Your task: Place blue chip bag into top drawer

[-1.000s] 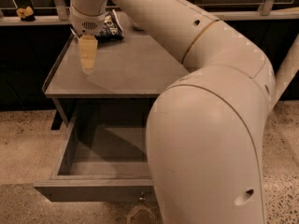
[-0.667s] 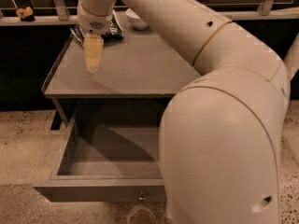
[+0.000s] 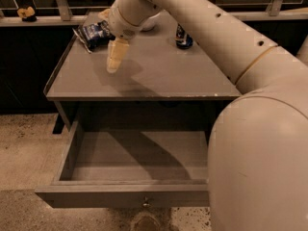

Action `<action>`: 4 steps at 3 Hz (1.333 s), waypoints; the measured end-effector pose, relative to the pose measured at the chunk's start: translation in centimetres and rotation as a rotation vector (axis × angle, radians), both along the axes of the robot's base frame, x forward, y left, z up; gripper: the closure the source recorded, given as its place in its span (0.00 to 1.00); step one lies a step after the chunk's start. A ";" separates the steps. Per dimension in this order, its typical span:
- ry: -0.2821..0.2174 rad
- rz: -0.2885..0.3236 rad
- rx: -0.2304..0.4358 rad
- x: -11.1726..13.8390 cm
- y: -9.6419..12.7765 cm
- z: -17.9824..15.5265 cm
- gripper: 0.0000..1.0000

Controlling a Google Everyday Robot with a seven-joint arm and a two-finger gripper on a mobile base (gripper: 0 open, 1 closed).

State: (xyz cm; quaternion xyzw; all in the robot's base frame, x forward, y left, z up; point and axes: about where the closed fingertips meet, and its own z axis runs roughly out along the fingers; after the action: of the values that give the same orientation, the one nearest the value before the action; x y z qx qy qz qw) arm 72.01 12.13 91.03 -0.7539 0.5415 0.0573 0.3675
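1. Evidently, the end effector (image 3: 114, 61) has slid to the right over the surface (image 3: 159, 76) in the last second. It used to hang in front of the bag's left part. Now it points down over bare tabletop, just right of the bag and nearer the front edge.
2. That shift has uncovered the blue chip bag (image 3: 94, 32). It lies flat near the back left corner of the surface, showing nearly whole where the wrist used to screen most of it. It seems not to have moved itself, though the view may have shifted a little too, so I would not swear to it.
3. The arm (image 3: 202, 28) has swung as well, and a blue soda can (image 3: 183, 36) now shows at the back right, beside a white bowl (image 3: 147, 24).
4. The end effector is set wide. The bag is clearly not in it, as the two are apart.
5. The top drawer (image 3: 120, 195) stands pulled out as before, its knob (image 3: 146, 204) facing front.
6. For the task, this looks like lining up for the pick. The grasp and the carry down to the drawer are both not yet done.
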 end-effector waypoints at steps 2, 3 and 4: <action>-0.036 0.001 0.066 5.1 -1.2 0.7 0.00; -0.017 0.000 0.109 6.7 -2.2 -0.8 0.00; 0.028 0.022 0.162 9.1 -2.4 -4.1 0.00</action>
State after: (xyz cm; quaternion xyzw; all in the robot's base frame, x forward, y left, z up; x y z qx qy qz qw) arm 81.12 9.74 86.91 -0.7267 0.5319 0.1158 0.4190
